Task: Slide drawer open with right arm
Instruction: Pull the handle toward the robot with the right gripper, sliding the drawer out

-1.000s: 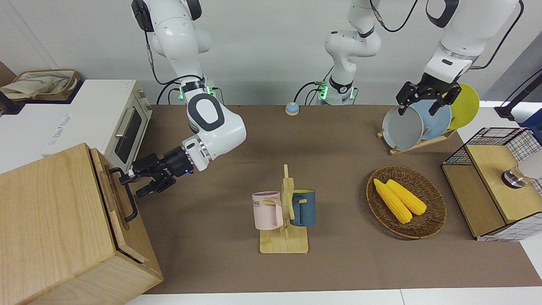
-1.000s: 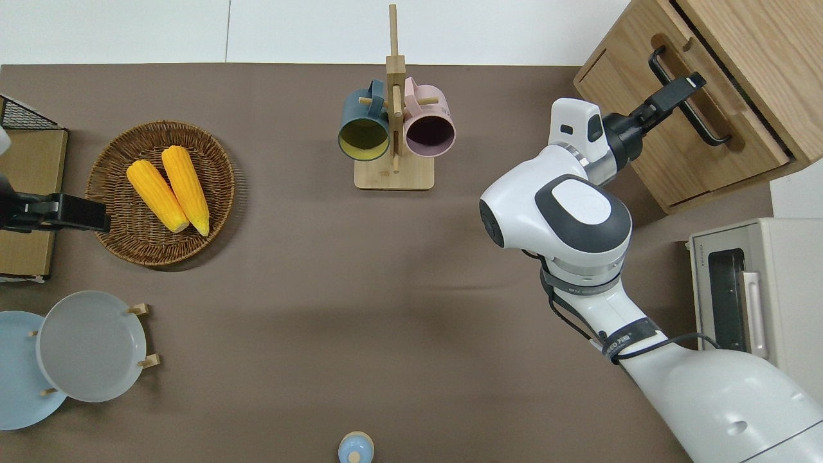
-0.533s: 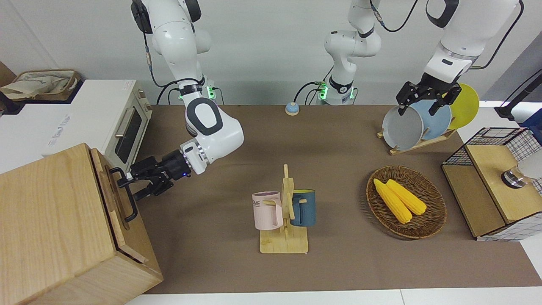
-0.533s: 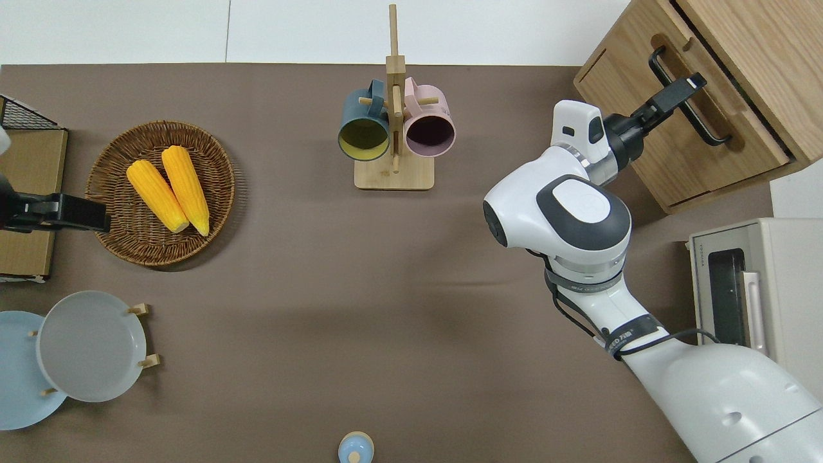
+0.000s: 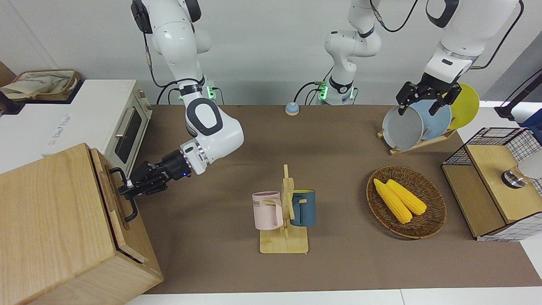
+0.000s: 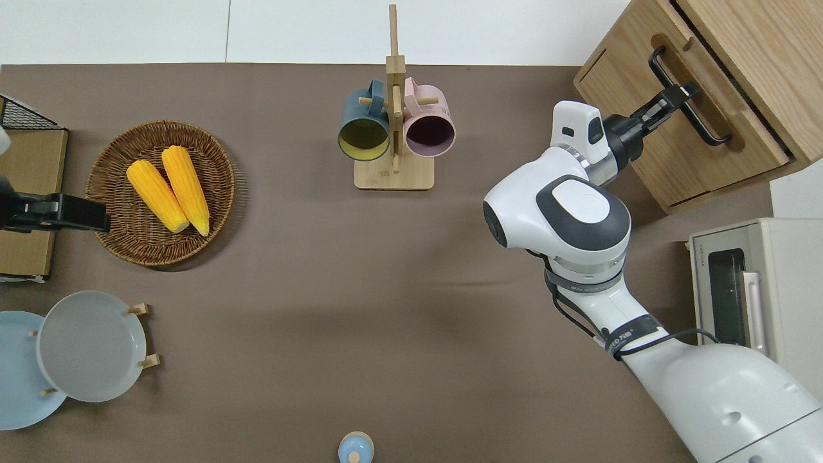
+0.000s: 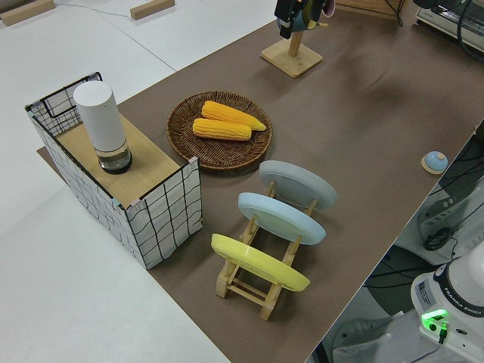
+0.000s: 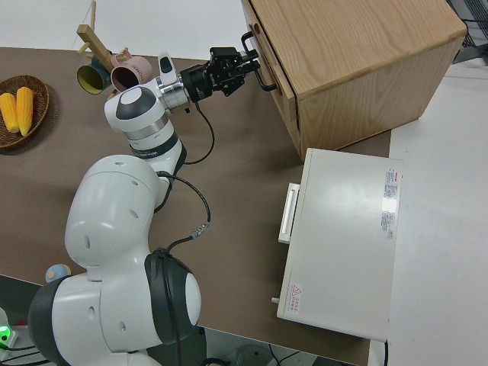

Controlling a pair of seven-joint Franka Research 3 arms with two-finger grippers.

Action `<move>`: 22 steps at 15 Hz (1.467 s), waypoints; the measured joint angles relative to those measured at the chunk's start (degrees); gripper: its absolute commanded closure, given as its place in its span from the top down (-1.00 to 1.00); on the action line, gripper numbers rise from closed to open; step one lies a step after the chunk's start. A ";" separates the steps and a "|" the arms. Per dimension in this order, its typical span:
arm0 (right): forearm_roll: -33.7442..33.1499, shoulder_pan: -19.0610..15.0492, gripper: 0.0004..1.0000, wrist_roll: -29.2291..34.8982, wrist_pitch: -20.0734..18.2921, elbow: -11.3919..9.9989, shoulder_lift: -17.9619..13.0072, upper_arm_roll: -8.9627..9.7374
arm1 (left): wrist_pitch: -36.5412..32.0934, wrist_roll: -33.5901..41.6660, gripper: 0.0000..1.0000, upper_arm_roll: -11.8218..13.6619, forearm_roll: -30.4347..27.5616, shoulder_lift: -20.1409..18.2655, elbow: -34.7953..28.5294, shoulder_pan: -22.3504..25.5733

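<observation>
The light-wood cabinet (image 5: pixel 51 220) stands at the right arm's end of the table. Its drawer (image 5: pixel 111 203) faces the table's middle and carries a black bar handle (image 5: pixel 132 212). A thin dark gap runs between the drawer front (image 6: pixel 720 128) and the cabinet body (image 6: pixel 759 51). My right gripper (image 5: pixel 127 189) reaches in sideways and is shut on the handle (image 6: pixel 707 125), near the middle of the bar. The right side view shows the same grip, with the right gripper (image 8: pixel 245 67) at the bar. My left arm is parked, and the left gripper (image 5: pixel 425 101) has its fingers spread.
A white toaster oven (image 5: pixel 123 127) sits beside the cabinet, nearer to the robots. A mug rack (image 5: pixel 284 212) with two mugs stands mid-table. Toward the left arm's end are a corn basket (image 5: pixel 406 201), a plate rack (image 5: pixel 417 123) and a wire-grid box (image 5: pixel 495 182).
The right gripper's fingers were spread around the handle and have closed on the bar, shifting slightly along it. The drawer has not visibly moved. The left arm is still.
</observation>
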 measured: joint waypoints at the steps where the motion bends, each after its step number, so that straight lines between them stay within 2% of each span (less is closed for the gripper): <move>1: 0.04 0.00 -0.79 0.04 0.03 -0.11 0.05 0.02 | 0.00 0.00 1.00 0.00 0.00 0.00 0.00 0.00; 10: -0.06 0.59 -0.83 1.36 -0.93 -0.38 0.09 0.10 | 0.00 0.00 1.00 0.00 0.00 0.00 0.00 0.00; 19: 0.47 5.68 -0.82 2.32 -8.09 -2.05 0.13 0.64 | 0.00 0.00 1.00 0.00 0.00 0.00 0.00 0.00; 22: 2.14 8.42 -0.82 2.40 -10.83 -2.24 0.10 0.93 | 0.00 0.00 0.99 0.00 0.00 0.00 0.00 0.00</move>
